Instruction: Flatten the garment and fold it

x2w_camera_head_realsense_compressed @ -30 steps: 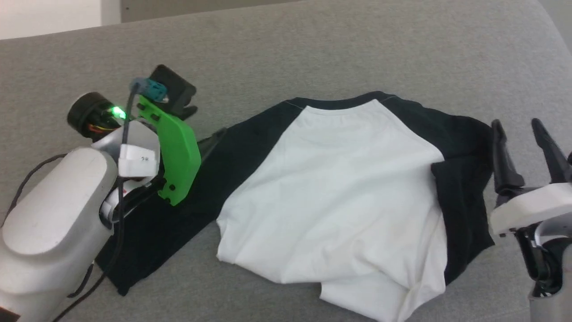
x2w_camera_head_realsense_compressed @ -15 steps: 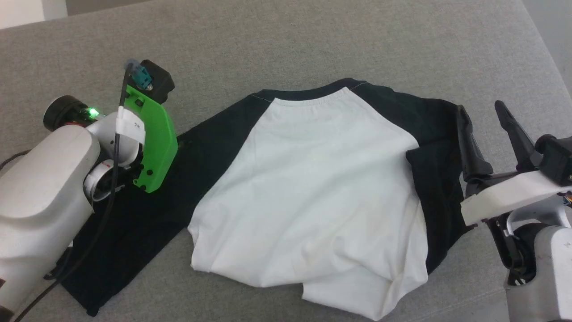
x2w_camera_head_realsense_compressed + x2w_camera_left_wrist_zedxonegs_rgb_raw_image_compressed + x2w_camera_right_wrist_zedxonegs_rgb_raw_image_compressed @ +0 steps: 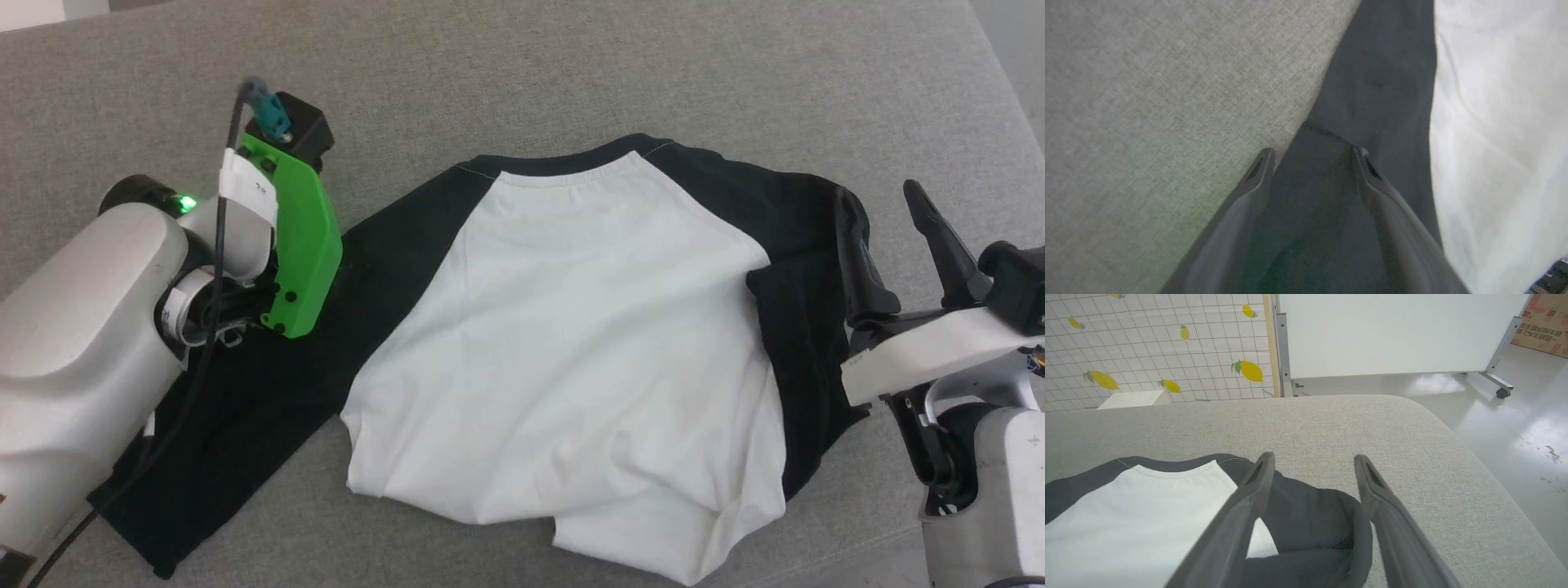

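The garment (image 3: 571, 343) lies on the grey padded surface, white body crumpled at the hem and black neckline at the far side. Its long black left sleeve (image 3: 245, 408) stretches out toward the lower left. My left gripper (image 3: 1312, 152) hangs open just above that sleeve (image 3: 1372, 81), near its edge; in the head view the green wrist mount (image 3: 302, 237) covers the fingers. The right sleeve (image 3: 808, 286) is folded over on itself. My right gripper (image 3: 878, 196) stands open at the sleeve's outer edge, one finger over the black cloth (image 3: 1310, 522), holding nothing (image 3: 1313, 456).
The grey padded surface (image 3: 571, 73) reaches far beyond the shirt. Its rounded right edge (image 3: 1474, 465) drops to a shiny floor (image 3: 1515, 428). Beyond it stand a white wheeled panel (image 3: 1392, 330), a lemon-print grid wall (image 3: 1147, 343) and a cardboard box (image 3: 1543, 322).
The head camera has shifted, sliding the whole picture left. My right gripper has stayed at the edge of the folded right sleeve. The left wrist has turned a little. Both stay open.
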